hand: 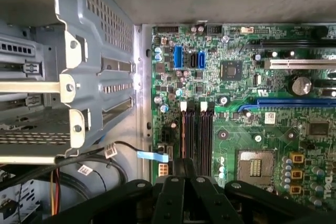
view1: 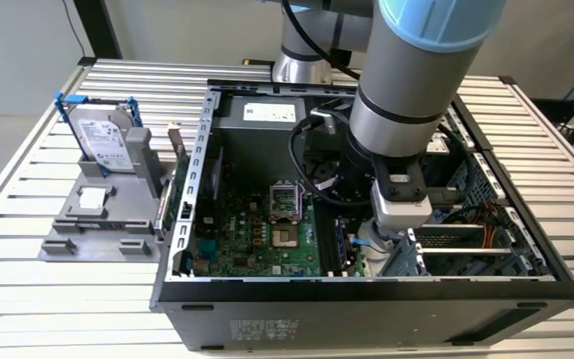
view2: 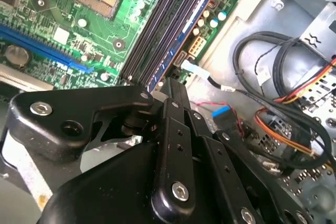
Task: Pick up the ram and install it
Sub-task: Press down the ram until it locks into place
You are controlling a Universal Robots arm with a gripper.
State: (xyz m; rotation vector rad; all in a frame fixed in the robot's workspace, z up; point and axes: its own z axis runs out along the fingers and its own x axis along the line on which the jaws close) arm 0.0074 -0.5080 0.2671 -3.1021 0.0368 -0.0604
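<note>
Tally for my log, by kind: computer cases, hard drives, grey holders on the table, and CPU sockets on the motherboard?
computer case: 1
hard drive: 1
grey holder: 1
CPU socket: 1
Total: 4

The gripper [hand: 184, 174] hung just over the black mem slots [hand: 197, 135] on the green mobo [hand: 241, 93], CPU socket [hand: 255, 165] beside them, grey perforated drive cage [hand: 89, 66] and loose cables [hand: 94, 163] off to the other side.
</note>
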